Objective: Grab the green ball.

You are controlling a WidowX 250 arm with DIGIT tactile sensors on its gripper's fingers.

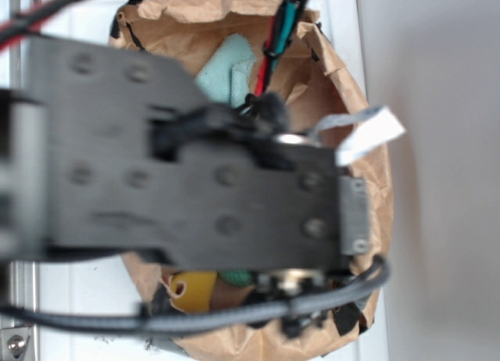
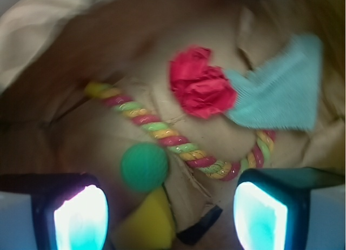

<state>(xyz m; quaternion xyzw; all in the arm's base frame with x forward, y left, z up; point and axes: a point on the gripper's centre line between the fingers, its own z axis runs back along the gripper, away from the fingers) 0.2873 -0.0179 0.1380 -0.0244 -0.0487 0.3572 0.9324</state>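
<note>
1. Jaws: mine stand wide apart, holding nothing. In the wrist view the gripper [image 2: 170,215] shows two glowing fingertips [image 2: 81,220] at the bottom corners, both cut off by the lower edge.
2. Ball [image 2: 144,166]: green, round, so no long axis or heading to record. It lies in the bag [image 2: 65,114], just above and inside my left-hand fingertip, not between the two; whether that finger touches it I cannot tell.
3. Wedge [image 2: 148,223]: yellow, directly below the ball and seemingly touching it; lower part cut off.
4. Rope [image 2: 167,136]: red, yellow and green twist, running diagonally just above the ball, then curling up at the right.
5. Flower [image 2: 201,83]: red crumpled paper, above the rope, touching the cloth.
6. Cloth [image 2: 284,85]: pale teal, upper right.
7. Dark item [image 2: 199,232]: near the bottom edge, blurred, unidentified.
8. Exterior view: my arm [image 1: 195,181] covers most of the bag; only the cloth corner, a yellow piece and a green sliver [image 1: 236,277], probably the ball, show.
</note>
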